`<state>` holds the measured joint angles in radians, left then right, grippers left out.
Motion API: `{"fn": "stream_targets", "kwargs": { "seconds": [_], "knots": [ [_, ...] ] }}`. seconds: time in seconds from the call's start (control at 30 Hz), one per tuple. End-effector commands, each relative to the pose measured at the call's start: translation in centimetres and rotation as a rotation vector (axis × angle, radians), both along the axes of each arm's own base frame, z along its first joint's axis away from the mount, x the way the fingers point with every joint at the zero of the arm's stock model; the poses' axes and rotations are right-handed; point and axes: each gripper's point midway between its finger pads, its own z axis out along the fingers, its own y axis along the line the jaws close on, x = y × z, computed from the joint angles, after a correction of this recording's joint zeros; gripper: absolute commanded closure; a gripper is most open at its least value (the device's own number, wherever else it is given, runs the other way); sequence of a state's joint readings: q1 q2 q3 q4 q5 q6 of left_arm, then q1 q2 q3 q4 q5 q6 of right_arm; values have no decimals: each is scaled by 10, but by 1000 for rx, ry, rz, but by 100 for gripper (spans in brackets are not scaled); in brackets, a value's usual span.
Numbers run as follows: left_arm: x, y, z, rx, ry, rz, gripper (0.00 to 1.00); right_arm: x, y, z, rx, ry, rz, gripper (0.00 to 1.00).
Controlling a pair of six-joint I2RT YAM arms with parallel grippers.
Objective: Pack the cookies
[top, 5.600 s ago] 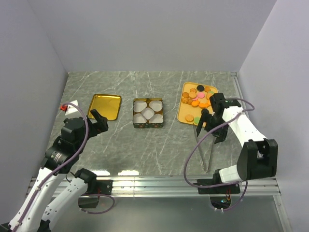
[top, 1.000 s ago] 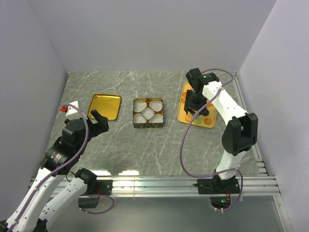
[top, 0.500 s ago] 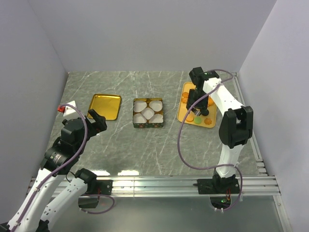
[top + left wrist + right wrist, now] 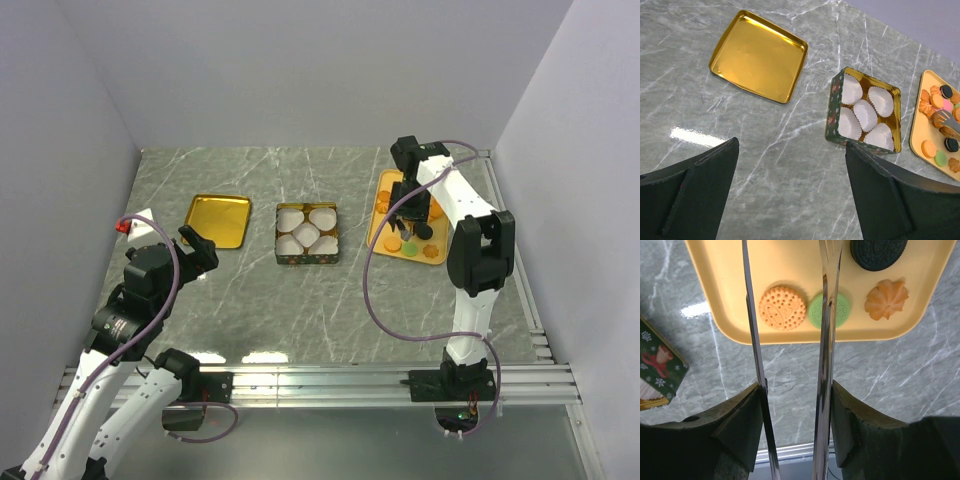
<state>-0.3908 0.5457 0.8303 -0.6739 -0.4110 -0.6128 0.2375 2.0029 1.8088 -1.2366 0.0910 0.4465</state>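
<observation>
My right arm, off the near edge of the yellow tray (image 4: 384,238) seconds ago, has swung over it. The left arm has barely shifted. The right end effector (image 4: 796,386) is clamped on metal tongs (image 4: 826,315), whose blades straddle an orange cookie (image 4: 782,307) beside a green one (image 4: 829,310). The tong tips are cut off, so I cannot tell what they touch. From above, the arm hides much of the cookies (image 4: 408,243). The left end effector (image 4: 791,143) hangs wide apart above the table (image 4: 790,175). The tin (image 4: 836,107) holds white paper cups (image 4: 866,115). A gold lid (image 4: 757,57) lies apart to its left.
</observation>
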Motion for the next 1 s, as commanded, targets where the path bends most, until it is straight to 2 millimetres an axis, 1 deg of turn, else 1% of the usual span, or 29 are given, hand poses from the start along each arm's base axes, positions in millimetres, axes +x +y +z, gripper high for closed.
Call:
{"fn": "stream_targets", "kwargs": {
  "seconds": [0.0,0.1,0.2,0.47,0.57,0.8,0.97],
  "knots": [
    [4,-2,5,0,-24,-12,7,10,-12,12,-27,-32,-7,43],
    [4,-1,5,0,-24,-9,7,11,-15,11,-26,-29,-10,45],
    [4,-2,5,1,-22,-11,7,12,-13,10,-14,-29,-5,49],
    [5,-1,5,3,-21,-10,7,14,-10,3,4,-11,8,50],
    [5,-1,4,3,-19,-7,7,16,-10,5,3,-10,17,51],
    [5,3,5,1,-23,7,7,16,-11,9,-4,-7,26,62],
    [5,4,4,2,-23,9,7,20,-11,19,1,-26,28,65]
  ]
}}
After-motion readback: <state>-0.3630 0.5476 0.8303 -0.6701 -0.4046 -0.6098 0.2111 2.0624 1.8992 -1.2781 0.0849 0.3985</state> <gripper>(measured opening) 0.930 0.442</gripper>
